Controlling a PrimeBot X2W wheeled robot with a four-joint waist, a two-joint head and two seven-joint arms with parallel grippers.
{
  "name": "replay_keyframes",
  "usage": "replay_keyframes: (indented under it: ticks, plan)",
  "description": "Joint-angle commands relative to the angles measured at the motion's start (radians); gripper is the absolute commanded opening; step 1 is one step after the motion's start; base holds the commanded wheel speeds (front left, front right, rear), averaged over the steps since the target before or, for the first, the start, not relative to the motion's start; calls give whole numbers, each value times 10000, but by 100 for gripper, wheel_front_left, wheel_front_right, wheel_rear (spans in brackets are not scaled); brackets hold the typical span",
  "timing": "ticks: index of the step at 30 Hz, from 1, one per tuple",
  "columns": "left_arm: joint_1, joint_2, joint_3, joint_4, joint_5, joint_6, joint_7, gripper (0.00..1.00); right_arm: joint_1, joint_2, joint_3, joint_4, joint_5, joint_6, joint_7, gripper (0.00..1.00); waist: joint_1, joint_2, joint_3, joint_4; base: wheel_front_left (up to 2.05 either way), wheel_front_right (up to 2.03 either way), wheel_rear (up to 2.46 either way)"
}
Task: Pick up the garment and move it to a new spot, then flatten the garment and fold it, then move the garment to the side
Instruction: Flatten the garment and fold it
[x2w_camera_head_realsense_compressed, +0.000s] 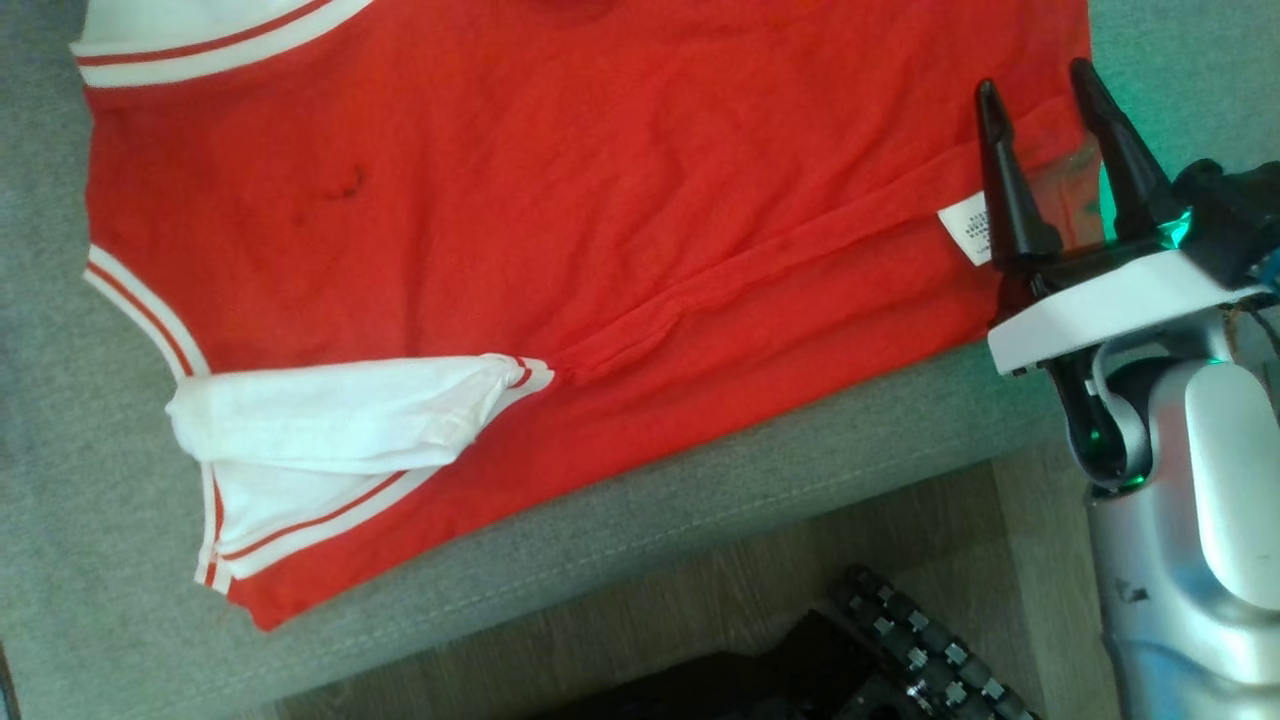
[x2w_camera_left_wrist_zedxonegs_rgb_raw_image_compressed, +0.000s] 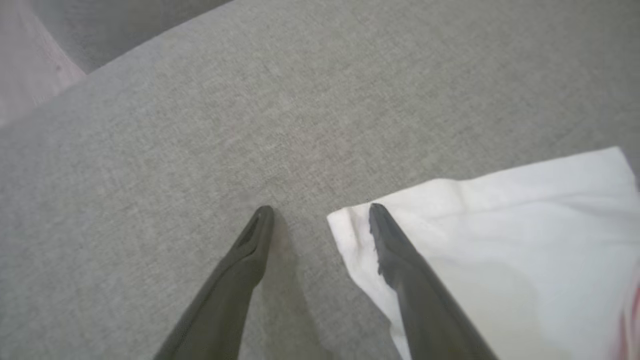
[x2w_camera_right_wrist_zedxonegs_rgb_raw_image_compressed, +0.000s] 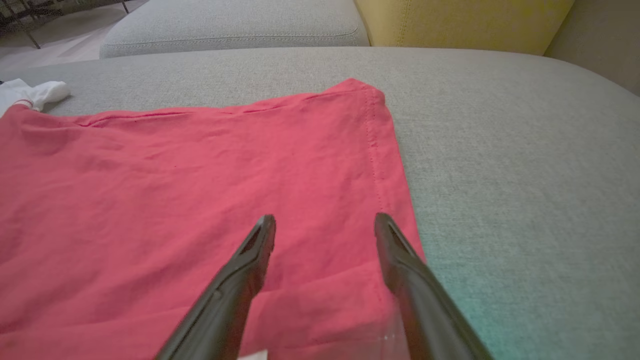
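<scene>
Shirt lies spread, not yet folded, on the sofa, right tool released above the hem at 3 o'clock, left tool released by the sleeve.

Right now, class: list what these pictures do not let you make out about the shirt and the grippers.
1. Shirt: head view, top edge cuts off its far side.
2. Label: head view, print too small; right gripper covers one end.
3. Sleeve: left wrist view, right edge cuts it off; left gripper covers part.
</scene>
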Motion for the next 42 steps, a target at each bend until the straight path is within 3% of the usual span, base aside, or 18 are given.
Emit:
replay_keyframes:
  ticks: [1, 4, 5, 6, 8, 9, 16, 21, 30, 34, 39, 40, 41, 42]
  plan:
    - [-51, 455, 133, -344, -115, -59, 176, 100, -18, 51, 87, -268, -6, -4, -103, 100, -1, 0, -31, 30, 0, 0, 0]
    - [76, 535, 11, -674, -444, -59, 480, 100, -8, 52, 51, -262, -3, -4, -96, 100, -1, 0, -63, 80, 0, 0, 0]
    - [110, 593, -43, -765, -485, -60, 563, 88, -11, 52, 52, -261, -6, -4, -89, 100, -1, 0, -66, 87, 0, 0, 0]
    - [142, 657, -88, -835, -493, -60, 618, 58, -19, 52, 66, -260, -5, -4, -85, 100, -1, 0, -70, 84, 0, 0, 0]
    - [163, 773, -120, -930, -447, -60, 547, 27, -57, 54, 121, -262, 20, -4, -88, 100, -1, 0, -58, 62, 0, 0, 0]
    - [164, 808, -131, -970, -419, -60, 454, 0, -84, 52, 155, -261, 33, -4, -90, 100, -1, 0, -47, 52, 0, 0, 0]
    - [51, 862, -144, -1046, -213, -60, -545, 0, -659, 1, 210, 19, 206, -4, 228, 100, -1, 0, -14, 39, 0, 0, 0]
    - [-74, 892, -283, -960, -229, -61, -1173, 0, -1963, 98, -456, 1057, -59, -4, 1522, 100, -1, 0, -127, 5, 0, 0, 0]
    - [-272, 850, -624, -944, -395, -61, -1381, 0, -4826, 161, -603, 3305, -776, -4, 3708, 100, -1, 0, -172, 54, 0, 0, 0]
    - [-313, 901, -825, -1009, -483, -61, -1335, 0, -5841, 167, -547, 4241, -582, -4, 4854, 100, -1, 0, -195, 151, 0, 0, 0]
    - [-367, 956, -1006, -1052, -623, -61, -1336, 0, -6597, 109, -572, 4752, -518, -4, 5421, 100, -1, 0, -174, 263, 0, 0, 0]
    - [-377, 958, -1038, -1044, -647, -61, -1346, 0, -6680, 85, -602, 4821, -542, -4, 5488, 93, -1, 0, -172, 283, 0, 0, 0]
    - [-385, 951, -1069, -1030, -664, -61, -1358, 0, -6742, 58, -626, 4892, -567, -4, 5562, 77, -1, 0, -174, 303, 0, 0, 0]
    - [-391, 940, -1093, -1012, -682, -61, -1369, 0, -6788, 43, -625, 4952, -580, -4, 5650, 55, -1, 0, -176, 318, 0, 0, 0]
